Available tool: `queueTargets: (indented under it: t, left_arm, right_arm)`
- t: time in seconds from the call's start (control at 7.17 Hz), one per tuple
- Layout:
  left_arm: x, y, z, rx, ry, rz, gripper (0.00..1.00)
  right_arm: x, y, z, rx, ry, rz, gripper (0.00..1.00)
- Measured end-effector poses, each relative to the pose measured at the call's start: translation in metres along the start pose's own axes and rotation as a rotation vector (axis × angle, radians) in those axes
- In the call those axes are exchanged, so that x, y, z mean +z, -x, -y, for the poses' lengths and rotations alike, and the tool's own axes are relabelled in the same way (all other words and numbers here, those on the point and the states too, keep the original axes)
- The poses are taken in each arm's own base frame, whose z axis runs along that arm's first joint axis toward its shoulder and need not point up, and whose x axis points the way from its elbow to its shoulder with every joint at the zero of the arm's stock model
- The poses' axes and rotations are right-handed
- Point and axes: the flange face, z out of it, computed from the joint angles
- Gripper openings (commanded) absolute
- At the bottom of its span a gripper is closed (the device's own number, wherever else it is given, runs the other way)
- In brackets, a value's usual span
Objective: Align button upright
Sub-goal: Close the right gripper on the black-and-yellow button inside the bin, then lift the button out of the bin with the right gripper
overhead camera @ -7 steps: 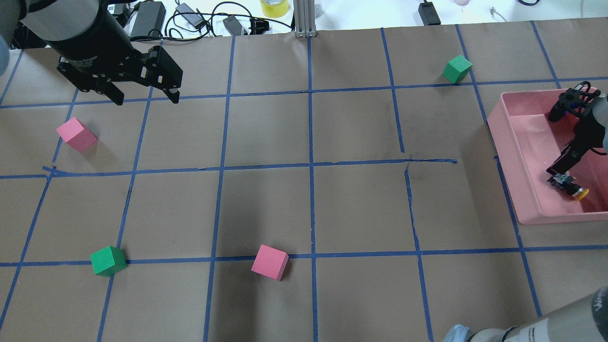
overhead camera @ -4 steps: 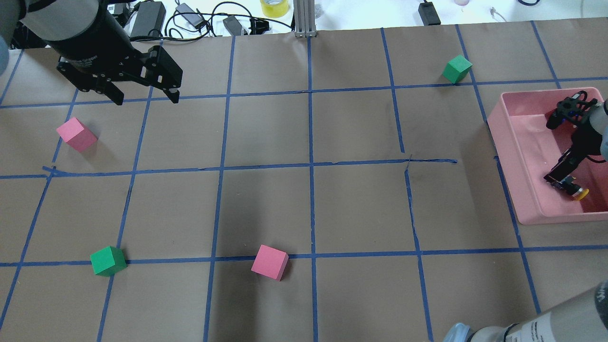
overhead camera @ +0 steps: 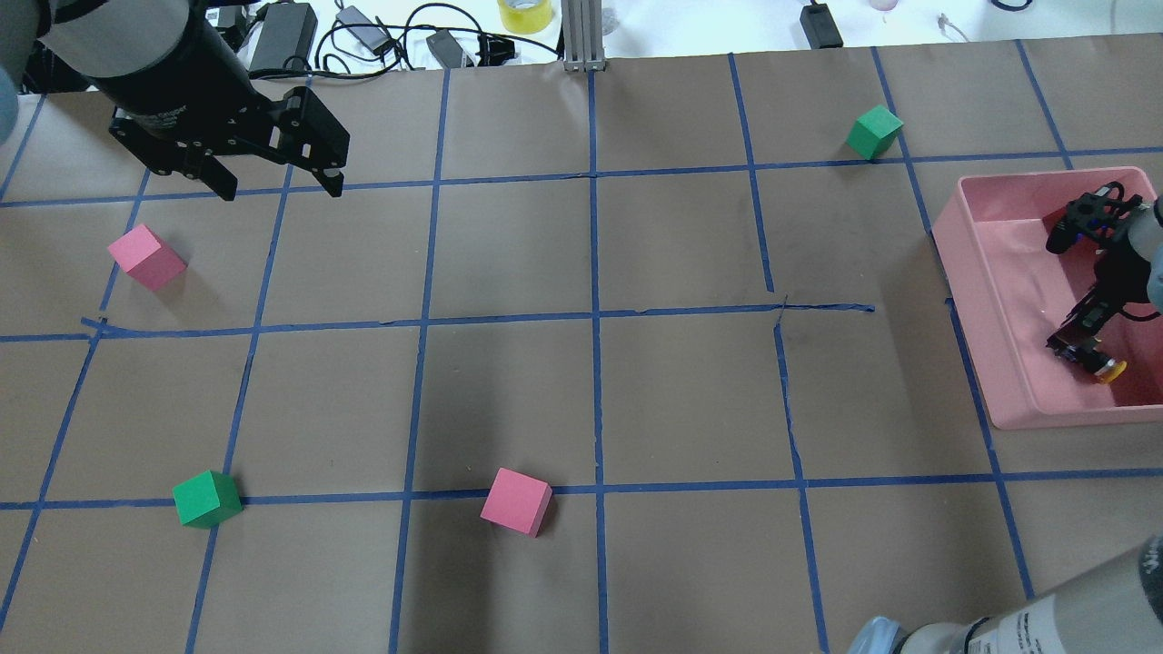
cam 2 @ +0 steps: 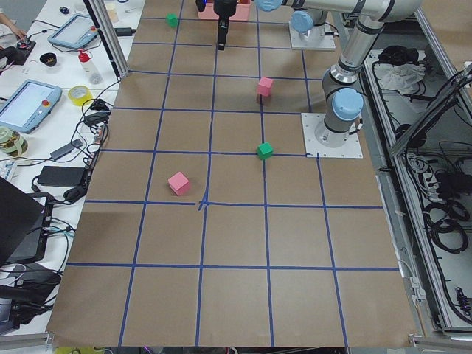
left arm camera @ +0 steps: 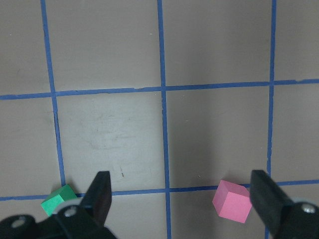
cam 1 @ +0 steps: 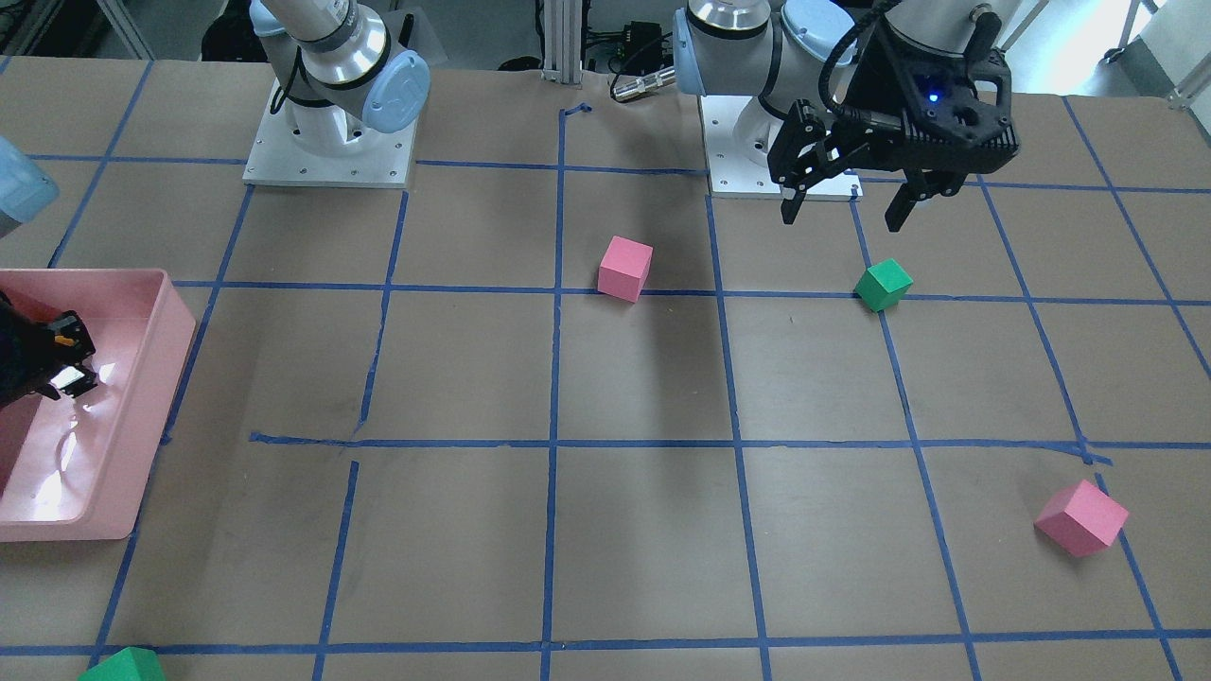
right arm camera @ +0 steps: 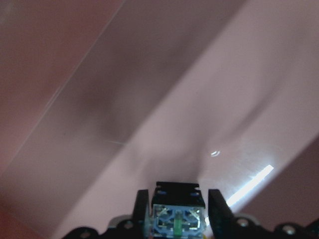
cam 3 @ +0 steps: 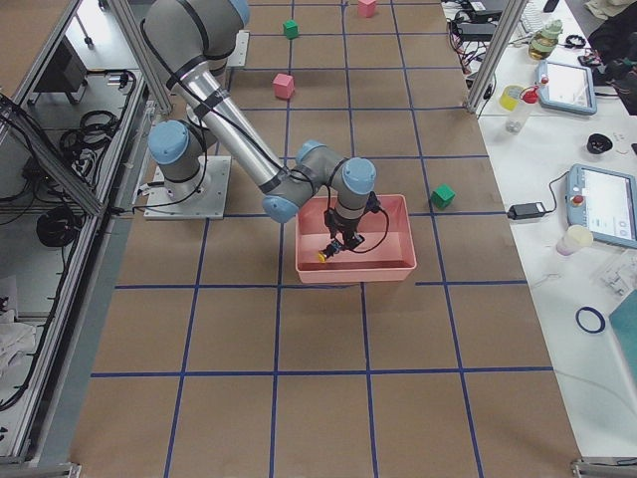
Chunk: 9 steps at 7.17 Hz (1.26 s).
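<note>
While right gripper (overhead camera: 1078, 349) clamps button (overhead camera: 1108, 369) inside pink bin (overhead camera: 977, 318), left gripper (overhead camera: 282, 192) hangs spread wide.
Brown paper tabletop (overhead camera: 681, 400), blue tape grid (overhead camera: 596, 400); cables (overhead camera: 427, 27) beyond far edge.

The brown table (overhead camera: 672, 391) with a blue tape grid carries a pink tub (overhead camera: 977, 318). 1 green cube (overhead camera: 874, 132) sits near the tub, while another green cube (overhead camera: 206, 499) and 2 pink cubes (overhead camera: 146, 257) (overhead camera: 516, 501) lie well away from it.

Brown paper-covered table (overhead camera: 672, 400) carried: near pink cube (overhead camera: 516, 501), far pink cube (overhead camera: 146, 257), near green cube (overhead camera: 206, 499), far green cube (overhead camera: 874, 132), rectangular pink plastic bin (overhead camera: 965, 309).
</note>
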Motion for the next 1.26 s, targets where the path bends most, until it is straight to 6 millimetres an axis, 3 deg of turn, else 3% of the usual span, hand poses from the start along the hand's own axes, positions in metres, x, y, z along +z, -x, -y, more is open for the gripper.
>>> queueTargets:
  t: [0.56, 0.84, 1.26]
  left_arm:
    - [0.0, 0.0, 0.0, 0.0, 0.0, 0.0, 1.0]
    - [0.0, 0.0, 0.0, 0.0, 0.0, 0.0, 1.0]
    - [0.0, 0.0, 0.0, 0.0, -0.001, 0.0, 1.0]
  right_arm:
    - [-0.024, -0.005, -0.003, 0.069, 0.008, -0.047, 0.0]
    - [-0.057, -0.009, -0.004, 0.113, -0.005, -0.075, 0.0]
    - [-0.125, -0.019, -0.002, 0.176, -0.022, -0.092, 0.0]
